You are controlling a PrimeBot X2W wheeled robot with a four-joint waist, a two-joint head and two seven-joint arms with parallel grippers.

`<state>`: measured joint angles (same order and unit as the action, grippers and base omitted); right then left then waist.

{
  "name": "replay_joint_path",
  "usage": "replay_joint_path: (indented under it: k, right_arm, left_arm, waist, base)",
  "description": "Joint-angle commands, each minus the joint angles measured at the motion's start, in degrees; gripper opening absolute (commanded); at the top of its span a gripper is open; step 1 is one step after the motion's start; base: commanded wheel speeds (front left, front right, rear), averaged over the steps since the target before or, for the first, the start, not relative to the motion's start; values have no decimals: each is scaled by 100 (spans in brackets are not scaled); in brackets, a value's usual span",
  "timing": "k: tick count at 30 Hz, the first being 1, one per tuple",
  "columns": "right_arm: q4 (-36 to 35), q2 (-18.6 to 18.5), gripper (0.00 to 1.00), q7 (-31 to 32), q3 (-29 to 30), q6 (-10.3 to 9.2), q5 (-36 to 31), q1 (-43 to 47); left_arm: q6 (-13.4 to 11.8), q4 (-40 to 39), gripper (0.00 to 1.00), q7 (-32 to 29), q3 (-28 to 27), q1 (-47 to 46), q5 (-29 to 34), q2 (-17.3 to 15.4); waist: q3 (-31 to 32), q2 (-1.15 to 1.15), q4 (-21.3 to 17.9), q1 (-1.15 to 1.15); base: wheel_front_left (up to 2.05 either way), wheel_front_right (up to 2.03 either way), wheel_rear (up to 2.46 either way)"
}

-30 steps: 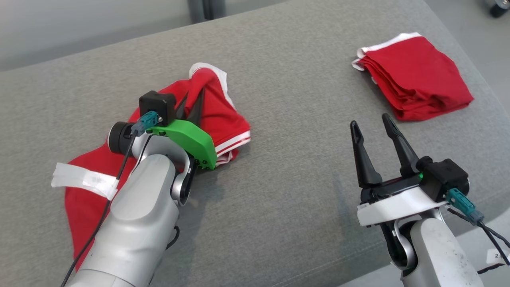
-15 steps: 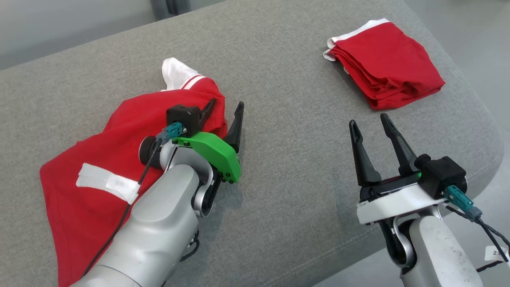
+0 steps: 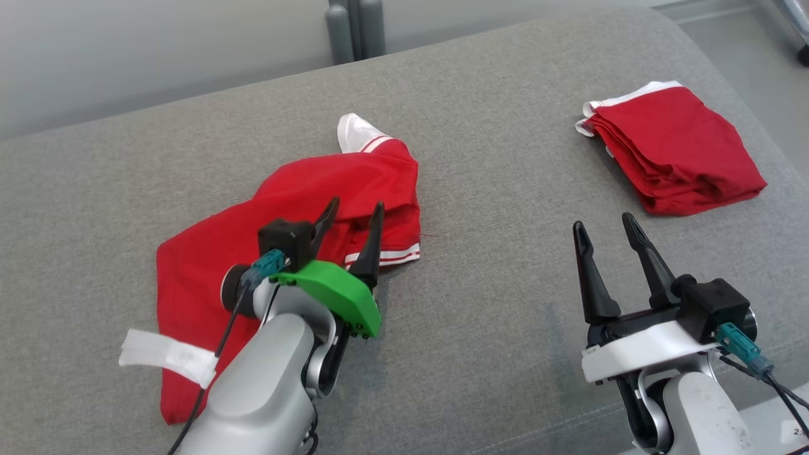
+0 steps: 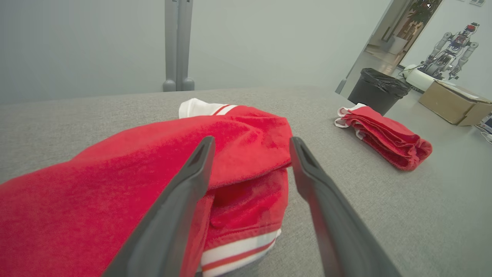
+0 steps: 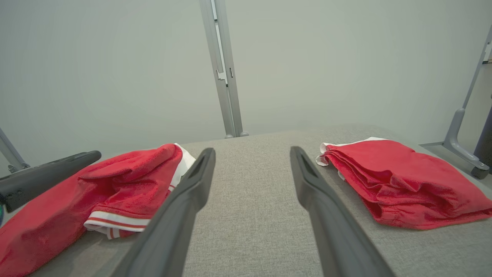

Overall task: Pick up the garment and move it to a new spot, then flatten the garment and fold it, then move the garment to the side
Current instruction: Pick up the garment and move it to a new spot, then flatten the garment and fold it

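Ok, my left fingers (image 3: pixel 374 237) are spread wide and grip nothing; they sit over the striped-hem end of the crumpled red garment (image 3: pixel 316 189), which lies left of centre on the grey bench (image 3: pixel 493 189). And my right fingers (image 3: pixel 589 272) are spread too, empty, over bare bench. Folded red pile (image 3: pixel 679 151) sits at the far right.

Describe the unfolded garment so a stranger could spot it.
On the grey cushion lie two red, white-trimmed garments. The rumpled garment is the left one, at the open left gripper. It sprawls loose, while the folded garment is a neat stack.
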<state>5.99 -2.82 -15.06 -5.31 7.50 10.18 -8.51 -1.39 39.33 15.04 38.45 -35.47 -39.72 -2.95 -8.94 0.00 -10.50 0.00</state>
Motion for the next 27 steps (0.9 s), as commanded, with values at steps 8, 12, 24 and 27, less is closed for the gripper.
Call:
replay_joint_path:
  k: [8, 12, 24, 27]
  right_arm:
    - [-15, -16, 100, -19, 14, -2, -27, 211]
    - [-29, -18, 100, -19, -6, -2, -27, 202]
    - [-73, -17, 100, 28, 9, -2, -120, 46]
    - [-82, -17, 100, 30, 27, -2, -137, 44]
  left_arm:
    - [-4, 16, 100, 13, -251, 979, 552, -264]
    - [-43, 209, 100, 14, -331, 1204, 712, -304]
    - [-41, 1022, 45, 15, -539, 982, 1118, -286]
    - [-17, 1169, 0, 14, -570, 924, 1208, -279]
  waist:
    - [448, 0, 649, 0]
    - [414, 0, 691, 0]
    - [173, 0, 496, 0]
    - [141, 0, 471, 0]
  base:
    - [0, 0, 0]
    - [0, 0, 0]
    - [0, 0, 0]
    - [0, 0, 0]
